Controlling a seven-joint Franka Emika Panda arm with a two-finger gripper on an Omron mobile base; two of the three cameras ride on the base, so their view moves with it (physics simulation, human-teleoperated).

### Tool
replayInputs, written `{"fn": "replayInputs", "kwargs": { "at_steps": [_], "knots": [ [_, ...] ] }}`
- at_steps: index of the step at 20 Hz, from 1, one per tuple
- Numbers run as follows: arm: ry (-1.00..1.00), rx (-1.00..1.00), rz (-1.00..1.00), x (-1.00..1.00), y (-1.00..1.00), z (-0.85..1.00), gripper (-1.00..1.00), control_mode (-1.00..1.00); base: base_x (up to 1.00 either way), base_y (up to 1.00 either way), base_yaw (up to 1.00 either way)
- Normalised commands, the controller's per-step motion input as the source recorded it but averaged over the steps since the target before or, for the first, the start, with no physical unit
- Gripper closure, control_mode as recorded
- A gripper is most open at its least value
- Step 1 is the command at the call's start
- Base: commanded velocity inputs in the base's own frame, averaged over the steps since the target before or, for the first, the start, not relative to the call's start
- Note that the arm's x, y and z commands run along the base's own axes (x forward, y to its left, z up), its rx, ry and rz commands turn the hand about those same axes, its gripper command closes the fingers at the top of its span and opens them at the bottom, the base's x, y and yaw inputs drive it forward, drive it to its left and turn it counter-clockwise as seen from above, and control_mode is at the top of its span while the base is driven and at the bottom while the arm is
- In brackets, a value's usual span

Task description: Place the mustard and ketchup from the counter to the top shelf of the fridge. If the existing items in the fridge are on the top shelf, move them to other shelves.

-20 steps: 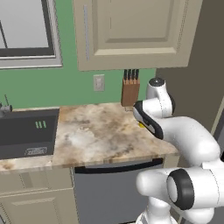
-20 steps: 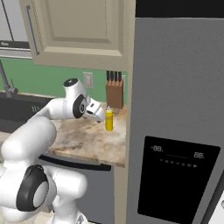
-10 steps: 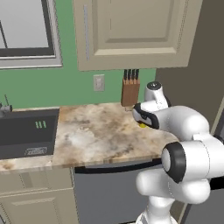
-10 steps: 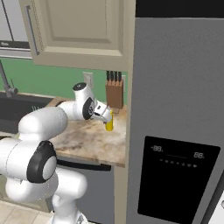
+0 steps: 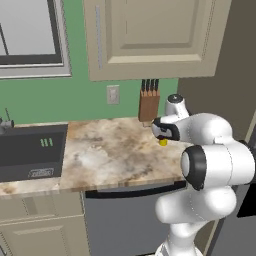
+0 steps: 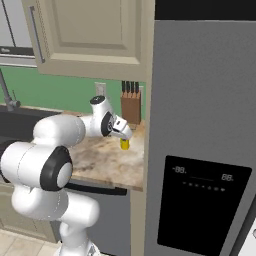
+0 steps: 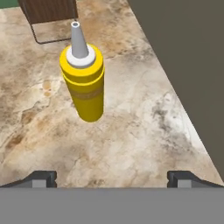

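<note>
Mustard (image 7: 83,85) stands upright on the counter (image 7: 131,131), its pale pointed nozzle up, just in front of the knife block (image 7: 48,13) and close to the grey side wall of the fridge (image 7: 188,65). Seen from the hand view, the yellow bottle sits ahead of the hand (image 7: 111,177), slightly to one side of the midline between the two dark fingertips (image 7: 41,178), and nothing lies between those tips but bare marbled stone. The hand is spread wide and grasps nothing.

From the left base view, the hand (image 5: 162,134) hangs just above the mustard (image 5: 163,142), of which a small yellow patch peeks out below it, near the knife block (image 5: 149,104) at the back of the counter (image 5: 110,155). A dark sink (image 5: 30,157) is set into the counter well away from the mustard.

From the right base view, the hand (image 6: 123,134) covers the top of the mustard (image 6: 124,145), which stands on the counter (image 6: 107,162) right beside the fridge (image 6: 200,125) with its doors closed, the knife block (image 6: 131,107) just behind
</note>
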Motion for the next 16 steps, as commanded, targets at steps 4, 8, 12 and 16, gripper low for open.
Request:
{"fn": "replayInputs", "kwargs": {
  "at_steps": [4, 8, 12, 16],
  "knots": [
    [0.00, 0.00, 0.00, 0.22, -0.02, -0.19, -1.00, -1.00, 0.00, 0.00, 0.00],
    [0.00, 0.00, 0.00, 0.27, 0.00, -0.12, -1.00, -1.00, 0.00, 0.00, 0.00],
    [-0.01, 0.00, 0.00, 0.33, 0.00, -0.11, -1.00, -1.00, 0.00, 0.00, 0.00],
    [0.00, 0.00, 0.00, 0.30, 0.00, -0.05, -1.00, -1.00, 0.00, 0.00, 0.00]
  ]
}}
